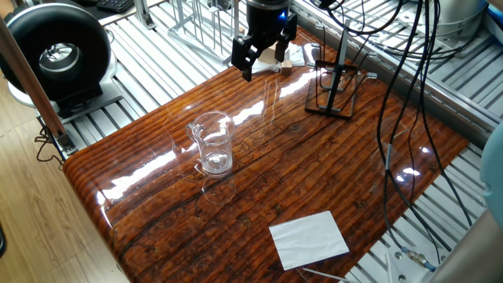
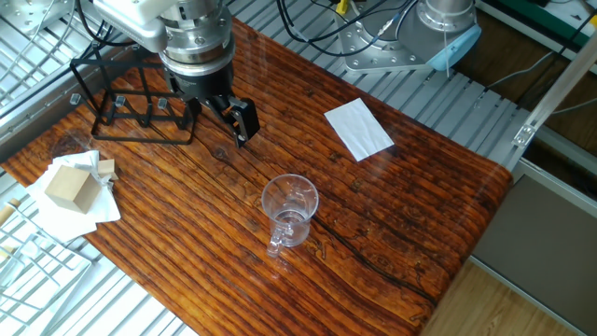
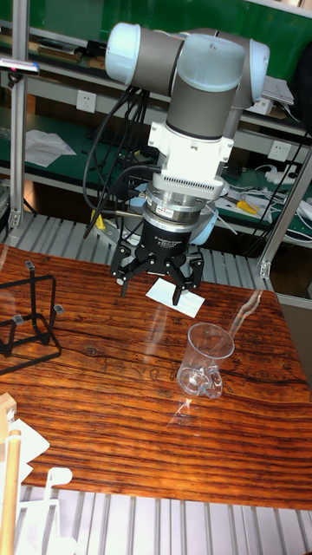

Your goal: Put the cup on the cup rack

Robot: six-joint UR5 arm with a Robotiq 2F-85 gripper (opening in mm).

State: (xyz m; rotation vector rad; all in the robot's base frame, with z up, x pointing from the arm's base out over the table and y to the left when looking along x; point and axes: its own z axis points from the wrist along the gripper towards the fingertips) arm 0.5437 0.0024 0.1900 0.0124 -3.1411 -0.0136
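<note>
Wide-open black two-finger gripper hovers empty.
Small clear cylindrical cup may slip if pinched; far black thin-wire cup rack could tip.

A glossy reddish-brown wooden surface with strong grain is shown, set on a ribbed silver metal platform. Bright patches of light are reflected in its polish. Pale wood flooring is seen beside it, and a round black fan housing is placed on the platform. Black cables are hung across one side. In the tall fixed view, a green wall is seen behind metal shelving, where papers are laid and white wall sockets are mounted.
</note>
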